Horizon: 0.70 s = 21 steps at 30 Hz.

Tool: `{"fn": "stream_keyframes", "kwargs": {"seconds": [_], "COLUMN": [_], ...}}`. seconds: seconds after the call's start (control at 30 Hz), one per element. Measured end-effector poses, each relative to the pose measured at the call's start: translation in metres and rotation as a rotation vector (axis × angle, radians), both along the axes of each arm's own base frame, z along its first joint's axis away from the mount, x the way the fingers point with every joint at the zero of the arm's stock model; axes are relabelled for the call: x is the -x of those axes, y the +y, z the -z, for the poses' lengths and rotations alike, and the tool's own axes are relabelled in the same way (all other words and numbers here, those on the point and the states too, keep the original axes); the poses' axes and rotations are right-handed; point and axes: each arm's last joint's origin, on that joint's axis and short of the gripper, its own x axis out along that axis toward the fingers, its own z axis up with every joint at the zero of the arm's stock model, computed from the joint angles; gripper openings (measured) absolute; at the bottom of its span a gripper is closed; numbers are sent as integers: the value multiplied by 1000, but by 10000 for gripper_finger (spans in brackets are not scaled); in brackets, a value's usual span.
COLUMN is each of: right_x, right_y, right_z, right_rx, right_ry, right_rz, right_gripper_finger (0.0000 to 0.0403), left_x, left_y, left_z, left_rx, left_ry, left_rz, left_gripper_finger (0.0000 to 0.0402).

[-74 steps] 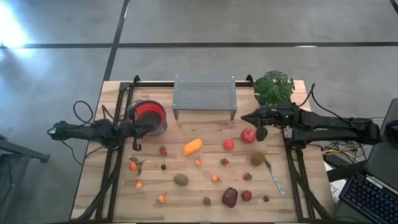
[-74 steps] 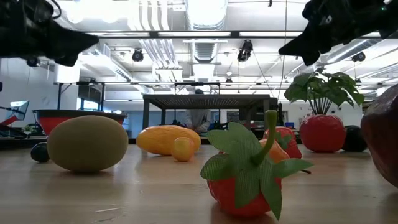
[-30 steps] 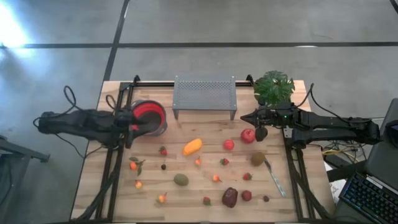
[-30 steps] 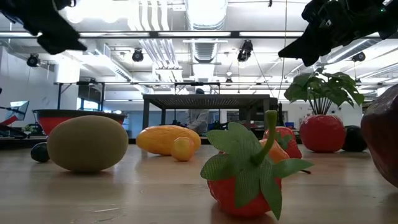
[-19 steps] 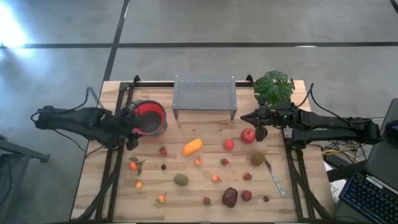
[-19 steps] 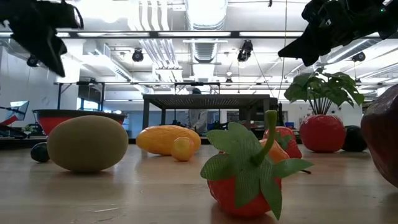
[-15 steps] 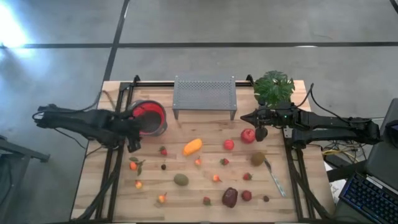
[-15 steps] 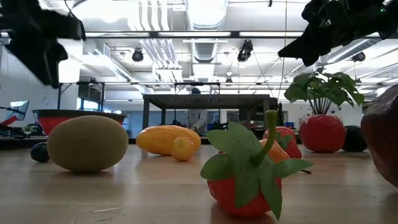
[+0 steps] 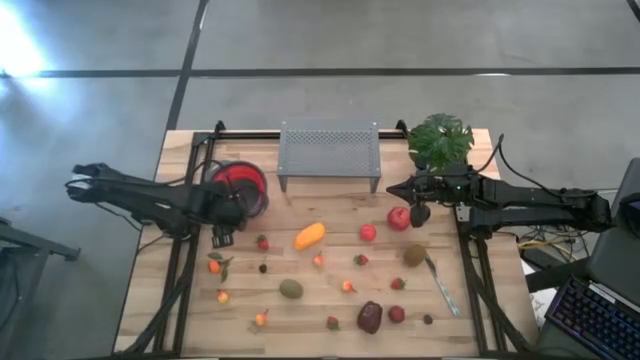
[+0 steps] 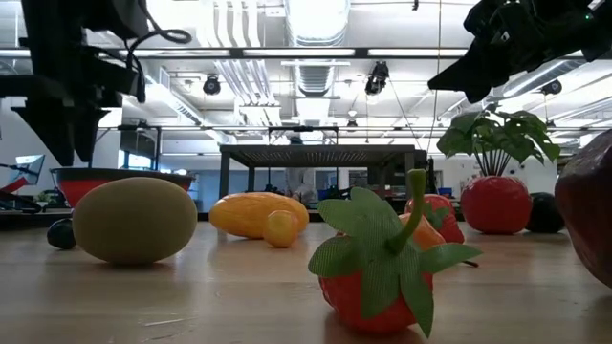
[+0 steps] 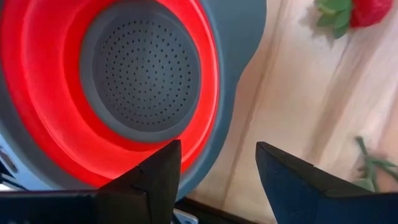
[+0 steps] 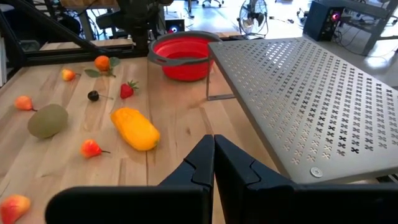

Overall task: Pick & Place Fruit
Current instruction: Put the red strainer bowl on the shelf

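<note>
Your left gripper (image 9: 222, 237) has swung in from beside the bowl (image 9: 241, 186) and now hangs over the table (image 9: 330, 290) just in front of the bowl's near edge, fingers (image 11: 155, 177) spread apart with nothing between them (the left wrist view looks straight down into the red bowl and shows it empty). Your right gripper (image 9: 420, 213) has not shifted: it sits near the plant (image 9: 441, 140), just beside the red apple (image 9: 399, 217), its fingers pressed together and holding nothing.

You can see the fruit all lying on the table. A strawberry (image 9: 262, 242) and an orange fruit with leaves (image 9: 215, 265) lie closest to the left gripper. The long orange one (image 9: 309, 236) lies in front of the metal rack (image 9: 329, 152). A kiwi (image 9: 291, 289) is nearer the front, and the dark maroon fruit (image 9: 369, 317) lies at the front edge. Another kiwi (image 9: 414, 254) lies beside a spoon (image 9: 442, 284) on the right.
</note>
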Motion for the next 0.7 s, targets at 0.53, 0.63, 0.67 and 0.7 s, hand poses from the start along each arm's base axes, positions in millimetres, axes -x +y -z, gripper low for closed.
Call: {"fn": "stream_keyframes", "kwargs": {"seconds": [0.53,0.63,0.67,0.7], "right_x": [0,0,0,0], "right_y": [0,0,0,0], "right_z": [1,1,1,1], "right_rx": [-1,-1,-1,-1], "right_ry": [4,4,5,5], "right_rz": [0,0,0,0], "right_gripper_finger": [8,8,8,8], "left_x": [-16,-19,-20,-21], "left_y": [0,-1,-1,-1], "left_z": [14,18,20,21], "left_rx": [-77,-81,-82,-83], "left_ry": [66,92,101,109], "left_rz": [10,11,12,13], "left_gripper_finger": [210,210,210,210]}}
